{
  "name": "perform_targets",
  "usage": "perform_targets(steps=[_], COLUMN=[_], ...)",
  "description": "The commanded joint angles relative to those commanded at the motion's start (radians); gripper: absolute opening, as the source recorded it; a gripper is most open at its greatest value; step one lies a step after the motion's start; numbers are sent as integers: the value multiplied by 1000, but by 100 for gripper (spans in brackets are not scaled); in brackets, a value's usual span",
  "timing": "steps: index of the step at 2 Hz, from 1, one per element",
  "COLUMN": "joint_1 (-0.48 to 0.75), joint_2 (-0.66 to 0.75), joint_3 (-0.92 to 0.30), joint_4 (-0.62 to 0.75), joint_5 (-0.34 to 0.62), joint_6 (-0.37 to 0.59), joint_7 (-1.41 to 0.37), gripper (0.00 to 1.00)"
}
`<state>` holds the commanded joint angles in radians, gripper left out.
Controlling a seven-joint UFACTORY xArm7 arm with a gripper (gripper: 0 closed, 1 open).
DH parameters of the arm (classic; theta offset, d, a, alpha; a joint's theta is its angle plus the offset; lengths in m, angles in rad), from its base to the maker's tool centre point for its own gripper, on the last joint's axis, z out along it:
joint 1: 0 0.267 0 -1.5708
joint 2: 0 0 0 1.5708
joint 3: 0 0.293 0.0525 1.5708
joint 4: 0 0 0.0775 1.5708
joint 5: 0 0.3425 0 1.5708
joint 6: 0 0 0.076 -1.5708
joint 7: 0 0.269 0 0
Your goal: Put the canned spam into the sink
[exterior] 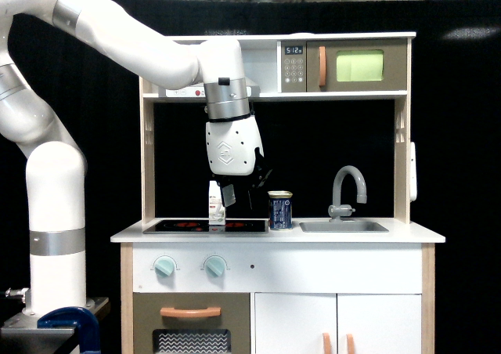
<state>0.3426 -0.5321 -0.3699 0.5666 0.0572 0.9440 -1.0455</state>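
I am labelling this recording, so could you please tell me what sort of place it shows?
Likely a lab or studio setup: a wooden toy kitchen against a black backdrop. It has a microwave, a black stovetop and a sink with a grey faucet.

From my end the feed is sharp and evenly lit from the front; the black backdrop [462,135] stays dark; soft sheen on the white arm [117,33]; no blur.

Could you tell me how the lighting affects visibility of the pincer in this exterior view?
In the exterior view, the dark pincer merges with the black backdrop, so its opening is unreadable; the canned spam and sink are evenly lit and sharp.
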Motion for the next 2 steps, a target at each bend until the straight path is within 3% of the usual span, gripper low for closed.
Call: perform_targets(steps=[1,2], joint_1=[181,226], joint_2=[223,436], joint_3=[-70,-89], joint_4=[257,454], joint_5=[171,309], joint_6=[105,200], joint_7=[-308,-508], gripper=[100,100])
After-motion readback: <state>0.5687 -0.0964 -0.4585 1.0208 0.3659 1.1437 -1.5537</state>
